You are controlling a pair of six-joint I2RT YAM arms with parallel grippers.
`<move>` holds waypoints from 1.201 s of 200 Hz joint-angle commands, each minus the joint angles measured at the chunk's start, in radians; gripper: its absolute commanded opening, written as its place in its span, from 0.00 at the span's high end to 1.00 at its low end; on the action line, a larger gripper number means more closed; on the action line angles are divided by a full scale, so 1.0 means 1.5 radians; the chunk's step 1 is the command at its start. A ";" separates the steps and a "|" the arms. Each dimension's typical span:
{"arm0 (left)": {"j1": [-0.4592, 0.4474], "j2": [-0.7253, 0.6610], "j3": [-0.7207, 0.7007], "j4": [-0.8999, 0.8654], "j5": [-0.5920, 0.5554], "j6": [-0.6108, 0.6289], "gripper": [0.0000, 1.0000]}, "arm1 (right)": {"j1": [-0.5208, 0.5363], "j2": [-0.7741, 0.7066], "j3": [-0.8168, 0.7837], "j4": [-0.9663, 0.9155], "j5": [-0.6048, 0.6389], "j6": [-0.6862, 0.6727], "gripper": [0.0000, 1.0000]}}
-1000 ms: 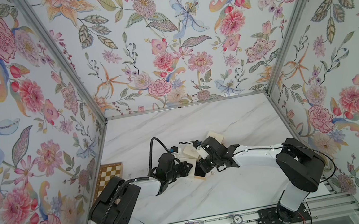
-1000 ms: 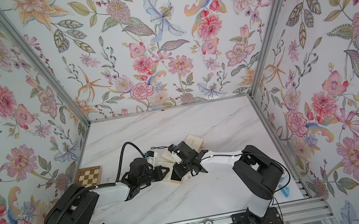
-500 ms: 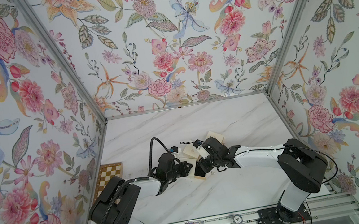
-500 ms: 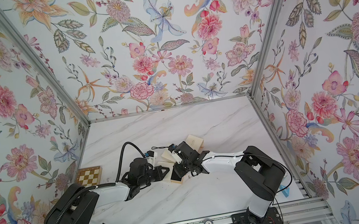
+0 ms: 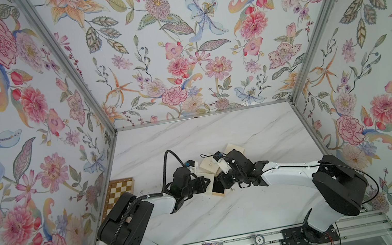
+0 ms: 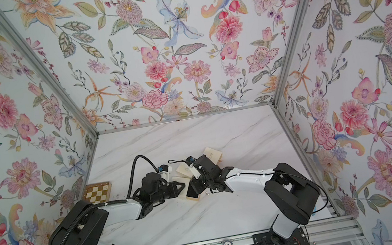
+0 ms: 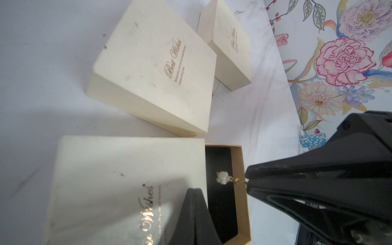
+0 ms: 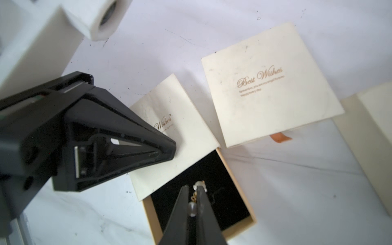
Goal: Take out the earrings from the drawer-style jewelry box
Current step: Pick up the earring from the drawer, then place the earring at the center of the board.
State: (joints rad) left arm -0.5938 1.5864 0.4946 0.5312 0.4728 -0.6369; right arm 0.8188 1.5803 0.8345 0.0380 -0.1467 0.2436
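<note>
The pearl earring [image 8: 192, 209] pinched in the right gripper [image 8: 193, 187] should be lifted straight out of the drawer [image 8: 229, 197] while the sleeve [image 8: 191, 131] is held down by the closed left gripper [image 8: 172, 148].

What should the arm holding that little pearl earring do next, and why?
Probably lift the right pincer straight up and away. It is shut on the earring, whose pearl hangs over the open drawer, while the shut left pincer rests on the box sleeve, seemingly steadying it.
</note>
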 commanded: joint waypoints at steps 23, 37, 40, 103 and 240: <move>0.005 0.050 -0.024 -0.141 -0.020 -0.006 1.00 | -0.005 -0.074 -0.046 0.031 0.023 0.025 0.90; 0.004 0.050 -0.025 -0.140 -0.020 -0.007 1.00 | -0.010 -0.097 -0.064 0.030 0.030 0.033 0.90; 0.004 0.050 -0.025 -0.139 -0.020 -0.007 1.00 | -0.012 -0.102 -0.068 0.030 0.033 0.036 0.90; 0.005 0.054 -0.020 -0.135 -0.013 -0.006 1.00 | -0.066 -0.165 -0.141 0.003 0.036 0.067 0.89; 0.004 0.045 -0.023 -0.139 -0.018 -0.008 1.00 | -0.056 -0.028 -0.123 0.025 0.008 0.072 0.89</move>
State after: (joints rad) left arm -0.5938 1.6016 0.5026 0.5442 0.4873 -0.6445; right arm 0.7265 1.5192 0.6224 0.0566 -0.1246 0.3416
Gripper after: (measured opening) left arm 0.041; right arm 0.108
